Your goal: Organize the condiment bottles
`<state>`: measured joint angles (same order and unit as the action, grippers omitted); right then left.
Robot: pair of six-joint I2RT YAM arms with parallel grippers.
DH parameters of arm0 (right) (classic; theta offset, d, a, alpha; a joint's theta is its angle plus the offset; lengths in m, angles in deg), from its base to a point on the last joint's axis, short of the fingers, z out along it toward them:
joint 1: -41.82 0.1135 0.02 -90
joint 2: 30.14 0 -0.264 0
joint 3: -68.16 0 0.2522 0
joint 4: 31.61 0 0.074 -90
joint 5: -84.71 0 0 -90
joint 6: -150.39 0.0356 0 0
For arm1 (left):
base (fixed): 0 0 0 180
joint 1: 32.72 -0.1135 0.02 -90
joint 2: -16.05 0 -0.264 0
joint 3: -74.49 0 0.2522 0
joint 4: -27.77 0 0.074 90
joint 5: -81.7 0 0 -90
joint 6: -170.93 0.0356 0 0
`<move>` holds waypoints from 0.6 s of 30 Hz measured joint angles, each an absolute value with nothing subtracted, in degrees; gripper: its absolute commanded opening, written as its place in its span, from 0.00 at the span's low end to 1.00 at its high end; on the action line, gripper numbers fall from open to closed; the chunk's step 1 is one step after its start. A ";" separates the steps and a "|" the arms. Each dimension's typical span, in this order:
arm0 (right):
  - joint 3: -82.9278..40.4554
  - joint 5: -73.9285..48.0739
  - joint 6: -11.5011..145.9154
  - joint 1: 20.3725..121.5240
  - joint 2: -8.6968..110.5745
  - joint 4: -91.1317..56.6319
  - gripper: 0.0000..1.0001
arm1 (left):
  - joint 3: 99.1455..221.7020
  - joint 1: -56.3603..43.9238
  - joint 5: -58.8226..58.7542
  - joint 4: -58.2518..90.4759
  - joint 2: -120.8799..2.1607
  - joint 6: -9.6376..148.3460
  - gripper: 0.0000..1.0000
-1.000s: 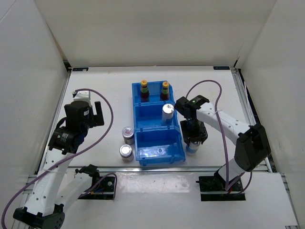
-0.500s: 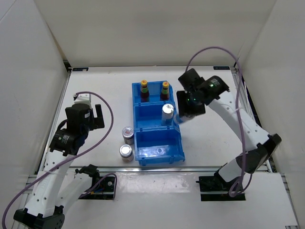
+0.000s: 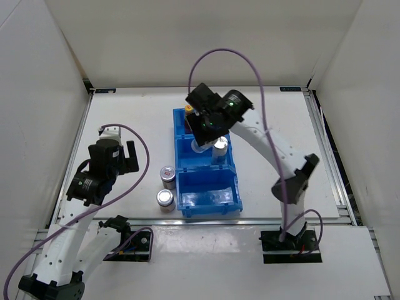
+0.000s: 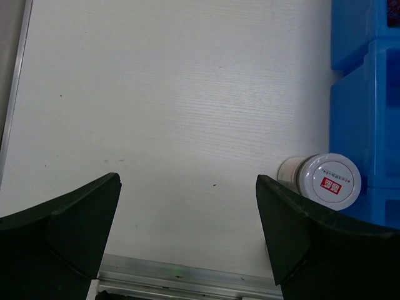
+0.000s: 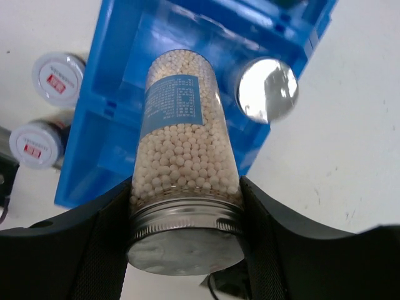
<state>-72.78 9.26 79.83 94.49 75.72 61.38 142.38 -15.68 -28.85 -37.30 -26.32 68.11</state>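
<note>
One sauce bottle's yellow cap [image 3: 188,110] shows in the far compartment of the blue bin [image 3: 209,209]. The second bottle is hidden behind my right arm. My right gripper [image 3: 203,130] hangs over the bin's far and middle compartments. It is shut on a clear jar of white beads [image 5: 181,144] with a metal lid and a blue label. The right wrist view shows the gripper [image 5: 184,231] clamping the jar just above its lid. My left gripper [image 3: 129,154] is open and empty over bare table left of the bin, as the left wrist view [image 4: 187,231] also shows.
A metal-lidded jar [image 3: 219,145] stands in the bin's middle compartment and also shows in the right wrist view [image 5: 267,89]. Two white-topped cans [image 3: 167,175] [image 3: 165,199] stand on the table against the bin's left side. One can [image 4: 328,181] shows in the left wrist view.
My right arm has lifted the bead jar from the table right of the bin and swung it up and left over the bin. The left arm has barely moved.
</note>
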 measured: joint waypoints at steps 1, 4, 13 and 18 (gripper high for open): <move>-75.47 9.52 79.22 94.77 78.72 61.51 0.00 | 142.38 -15.68 -28.79 -37.52 -26.32 68.03 1.00; -82.63 10.66 77.91 95.45 86.43 61.38 0.01 | 142.38 -15.68 -28.44 -38.26 -26.32 68.01 1.00; -90.76 14.02 78.11 97.15 99.70 60.22 0.05 | 142.38 -15.68 -26.86 -39.01 -24.60 67.96 1.00; -90.11 14.29 78.61 96.76 101.40 60.61 0.08 | 142.41 -15.68 -26.56 -39.36 -23.96 67.96 1.00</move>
